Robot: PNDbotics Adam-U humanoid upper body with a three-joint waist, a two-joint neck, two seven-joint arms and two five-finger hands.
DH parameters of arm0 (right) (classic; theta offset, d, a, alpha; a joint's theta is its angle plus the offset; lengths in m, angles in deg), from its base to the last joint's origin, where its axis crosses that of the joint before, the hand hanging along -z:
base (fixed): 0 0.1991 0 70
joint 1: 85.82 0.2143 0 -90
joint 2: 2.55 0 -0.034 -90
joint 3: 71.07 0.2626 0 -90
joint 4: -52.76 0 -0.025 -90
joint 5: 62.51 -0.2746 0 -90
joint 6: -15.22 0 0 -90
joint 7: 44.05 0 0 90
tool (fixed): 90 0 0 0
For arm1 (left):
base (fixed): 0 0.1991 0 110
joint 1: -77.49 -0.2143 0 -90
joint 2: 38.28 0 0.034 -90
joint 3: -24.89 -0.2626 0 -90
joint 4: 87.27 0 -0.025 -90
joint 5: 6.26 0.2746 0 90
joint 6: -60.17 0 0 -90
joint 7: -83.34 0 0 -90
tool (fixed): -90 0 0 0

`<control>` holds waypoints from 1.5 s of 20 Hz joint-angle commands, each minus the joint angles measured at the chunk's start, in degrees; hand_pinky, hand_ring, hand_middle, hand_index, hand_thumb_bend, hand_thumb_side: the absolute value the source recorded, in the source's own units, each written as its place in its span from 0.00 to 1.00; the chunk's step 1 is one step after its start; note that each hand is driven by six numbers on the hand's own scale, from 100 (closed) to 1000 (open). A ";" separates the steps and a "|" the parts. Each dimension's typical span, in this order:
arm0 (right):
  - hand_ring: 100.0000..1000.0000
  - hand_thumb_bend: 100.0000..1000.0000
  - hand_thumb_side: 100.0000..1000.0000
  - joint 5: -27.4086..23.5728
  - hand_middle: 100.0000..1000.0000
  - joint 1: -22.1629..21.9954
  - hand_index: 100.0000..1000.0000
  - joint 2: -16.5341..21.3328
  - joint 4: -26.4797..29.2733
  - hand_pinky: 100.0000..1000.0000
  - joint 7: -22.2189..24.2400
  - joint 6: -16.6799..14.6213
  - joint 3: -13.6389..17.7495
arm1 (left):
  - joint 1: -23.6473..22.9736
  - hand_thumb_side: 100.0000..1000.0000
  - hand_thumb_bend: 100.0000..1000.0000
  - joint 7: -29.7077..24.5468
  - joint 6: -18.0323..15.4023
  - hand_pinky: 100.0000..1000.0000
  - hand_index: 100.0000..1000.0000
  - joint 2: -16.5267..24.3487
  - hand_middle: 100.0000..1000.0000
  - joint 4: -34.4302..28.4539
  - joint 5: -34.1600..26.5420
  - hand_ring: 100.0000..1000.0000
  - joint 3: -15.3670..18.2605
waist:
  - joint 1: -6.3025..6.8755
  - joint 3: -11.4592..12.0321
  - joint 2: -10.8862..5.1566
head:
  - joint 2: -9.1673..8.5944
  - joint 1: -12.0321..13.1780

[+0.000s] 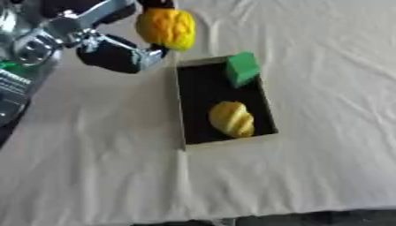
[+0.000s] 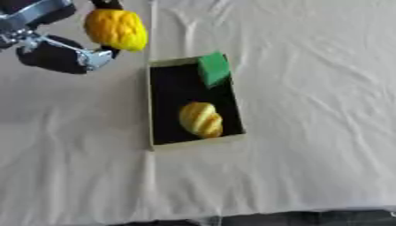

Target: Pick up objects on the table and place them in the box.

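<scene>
Box is sitting mid-surface, already holding a yellow ridged item and green block. Left hand is gripping an orange-yellow fruit just beyond the box's far-left corner; placing remains. Right hand unseen.

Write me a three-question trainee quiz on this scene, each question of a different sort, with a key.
1. True or false: the green block lies flat on the cloth outside the box.
2. Which hand holds the yellow fruit? A) the left hand B) the right hand C) a person's bare hand
3. Fill in: the ridged yellow item lies inside the ____.

Key
1. False: it sits at the box's far right corner, leaning on the rim.
2. A: the left hand, coming in from the upper left, has the fruit up beyond the box's far left corner; no right hand shows.
3. box
</scene>
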 commanded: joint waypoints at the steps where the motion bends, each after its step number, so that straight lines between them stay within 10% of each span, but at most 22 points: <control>1: 0.87 0.00 0.48 -0.72 0.61 0.85 0.82 2.10 0.95 0.95 -0.05 -0.18 0.32 | 1.69 0.00 0.00 0.17 -1.55 0.65 0.47 -4.59 0.36 4.29 2.12 0.48 -0.43 | -0.29 -0.16 -1.07 | 0.07 0.00; 19: 0.87 0.00 0.48 -2.00 0.60 1.57 0.81 1.06 0.95 0.96 1.13 -0.03 0.06 | -1.10 0.00 0.05 4.94 -5.62 0.72 0.65 -15.72 0.50 25.23 14.05 0.57 -0.29 | 0.19 -1.06 -1.01 | -0.42 0.65; 26: 0.87 0.00 0.48 -2.11 0.60 1.35 0.81 0.78 0.95 0.96 1.27 0.21 0.16 | -1.36 0.00 0.37 2.03 -7.36 0.93 0.93 -15.64 0.80 25.65 17.94 0.85 -0.15 | 0.25 -1.06 -1.01 | -0.34 0.55; 30: 0.87 0.00 0.48 -2.11 0.60 1.19 0.81 0.72 0.95 0.96 1.23 0.31 0.20 | -1.59 0.31 0.58 1.66 -8.36 1.00 0.97 -14.95 0.84 24.05 21.22 0.94 0.70 | 0.22 -0.87 -1.05 | -0.21 0.36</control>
